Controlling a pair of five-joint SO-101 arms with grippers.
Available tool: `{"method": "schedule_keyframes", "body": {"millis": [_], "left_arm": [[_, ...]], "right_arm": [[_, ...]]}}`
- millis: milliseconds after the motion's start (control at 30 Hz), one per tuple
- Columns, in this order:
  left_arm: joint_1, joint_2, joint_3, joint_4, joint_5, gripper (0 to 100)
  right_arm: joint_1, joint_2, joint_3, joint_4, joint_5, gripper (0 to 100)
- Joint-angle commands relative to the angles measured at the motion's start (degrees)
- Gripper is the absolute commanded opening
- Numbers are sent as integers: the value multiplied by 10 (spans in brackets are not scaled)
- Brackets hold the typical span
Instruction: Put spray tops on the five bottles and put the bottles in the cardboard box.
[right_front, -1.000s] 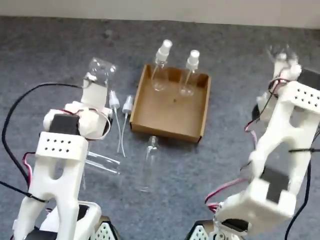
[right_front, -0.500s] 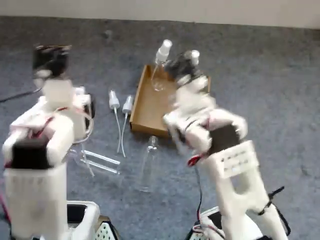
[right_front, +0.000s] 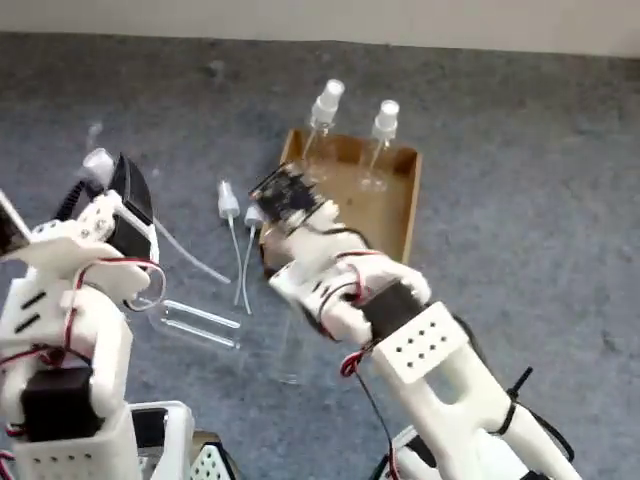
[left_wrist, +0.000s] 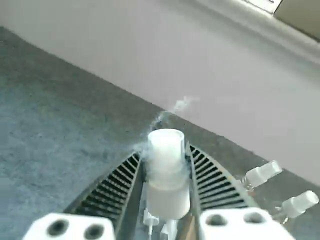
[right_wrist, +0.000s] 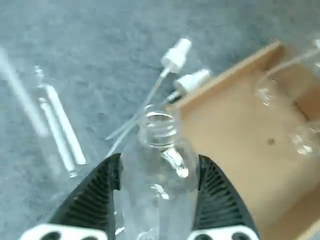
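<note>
My left gripper (right_front: 100, 168) is raised at the left, shut on a white spray top (right_front: 97, 160) (left_wrist: 167, 185) whose thin tube trails down toward the carpet. At the box's near edge my right gripper (right_front: 300, 300) (right_wrist: 159, 200) is shut on an uncapped clear bottle (right_front: 290, 355) (right_wrist: 157, 165), its fingers pressed to both sides and the open neck pointing away. Two capped bottles (right_front: 322, 130) (right_front: 380, 145) stand in the far part of the cardboard box (right_front: 385, 215) (right_wrist: 240, 130). Another uncapped bottle (right_front: 200, 325) (right_wrist: 57, 125) lies on the carpet.
Two loose spray tops (right_front: 228, 200) (right_front: 253, 213) (right_wrist: 175, 55) with long tubes lie side by side just left of the box. A pale wall runs along the far edge of the grey carpet (right_front: 520, 250), which is open to the right of the box.
The right arm swung from the far right across to the near edge of the box. The left arm swung left and tilted up, now with a spray top in its fingers.
</note>
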Motion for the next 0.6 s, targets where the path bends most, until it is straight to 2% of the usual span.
{"method": "schedule_keyframes", "body": {"millis": [0,167,267,567], "left_arm": [[-8,-73,46,-58,33,3],[-8,-151,77,-67,32,3],[-8,-173,96,-76,32,4],[-7,-174,201,-193,31,4]], "right_arm": [[-49,-24,15,-28,11,4],[-60,-25,83,-109,11,4],[-60,-25,103,-110,11,4],[-65,-26,107,-110,11,4]]}}
